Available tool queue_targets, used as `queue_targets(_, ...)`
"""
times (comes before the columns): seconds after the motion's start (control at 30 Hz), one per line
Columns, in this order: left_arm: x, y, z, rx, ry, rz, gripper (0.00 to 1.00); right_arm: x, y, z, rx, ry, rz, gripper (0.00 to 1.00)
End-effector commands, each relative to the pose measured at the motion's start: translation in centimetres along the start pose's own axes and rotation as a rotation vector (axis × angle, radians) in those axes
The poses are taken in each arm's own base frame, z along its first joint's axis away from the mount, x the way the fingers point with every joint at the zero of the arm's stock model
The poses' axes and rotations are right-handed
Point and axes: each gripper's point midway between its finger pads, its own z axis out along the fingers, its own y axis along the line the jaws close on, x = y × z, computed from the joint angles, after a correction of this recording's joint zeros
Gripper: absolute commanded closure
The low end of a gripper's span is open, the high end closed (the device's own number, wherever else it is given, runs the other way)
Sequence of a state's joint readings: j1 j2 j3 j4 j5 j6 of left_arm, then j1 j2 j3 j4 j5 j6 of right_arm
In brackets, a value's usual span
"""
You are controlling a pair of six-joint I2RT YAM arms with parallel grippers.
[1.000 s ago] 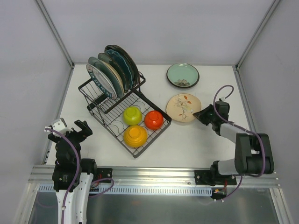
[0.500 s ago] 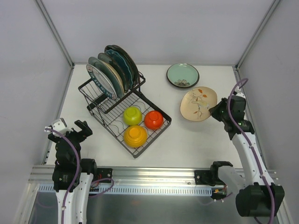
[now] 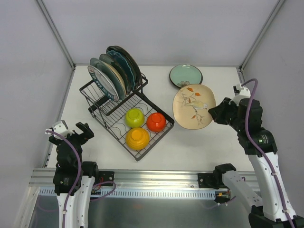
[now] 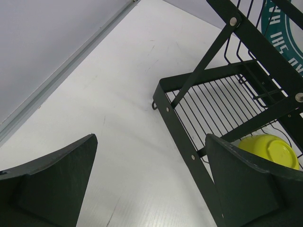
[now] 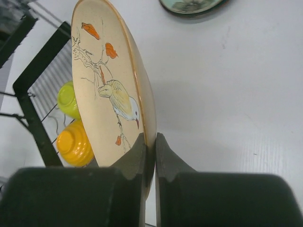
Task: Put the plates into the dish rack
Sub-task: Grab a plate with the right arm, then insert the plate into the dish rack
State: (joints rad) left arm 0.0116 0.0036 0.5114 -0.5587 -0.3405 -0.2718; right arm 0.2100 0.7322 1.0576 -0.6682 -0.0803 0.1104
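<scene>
Two plates are yet to be racked. A cream ceramic plate painted with a bird and orange leaves (image 3: 192, 105) hangs clear of the white tabletop (image 3: 199, 147), pinched by its rim in the closed right gripper (image 3: 212, 114). A mint-green glazed plate (image 3: 186, 76) lies flat near the far edge. The wrist view shows the fingers (image 5: 168, 163) clamped on the lower rim alone, with the plate only partly tilted and its painted face turned toward the black wire dish rack (image 3: 111, 111). Several glazed plates (image 3: 114, 71) stand in the rack's raised slots. A lime bowl (image 3: 134, 117), an orange-red bowl (image 3: 156, 122) and a yellow-orange bowl (image 3: 138, 137) fill its lower tray. The left gripper (image 3: 72, 131), jaws spread and holding nothing, hovers near the rack's left corner. Done well, the carry would likely be slow, since so thin a rim hold could let the plate swing. The plate should pass above the bowls, turn parallel to the standing plates, and descend on edge into a free slot before release. Which slot is free cannot be told from overhead.
</scene>
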Motion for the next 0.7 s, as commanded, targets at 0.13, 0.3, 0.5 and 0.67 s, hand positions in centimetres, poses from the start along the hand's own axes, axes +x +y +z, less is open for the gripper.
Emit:
queue_targets(0.13, -2.6, -0.5, -1.8, 0.073, -0.162, -0.038, 0.02, -2.9, 10.3, -3.5, -0.363, -0.073, -0.147, 0.99)
queue_targets(0.3, -2.7, -0.5, -1.9, 0.075, -0.163, -0.037, 0.02, -2.5, 14.4, -3.8, -0.421, -0.063, -0.223, 1.00)
queue_targets(0.5, -2.7, -0.5, -1.8, 0.072, -0.162, -0.037, 0.02, -2.1, 20.5, -4.4, -0.539, -0.055, -0.299, 0.99)
queue_targets(0.67, -2.7, -0.5, -1.9, 0.073, -0.163, -0.037, 0.02, -3.1, 25.7, -5.7, -0.622, -0.106, -0.337, 0.99)
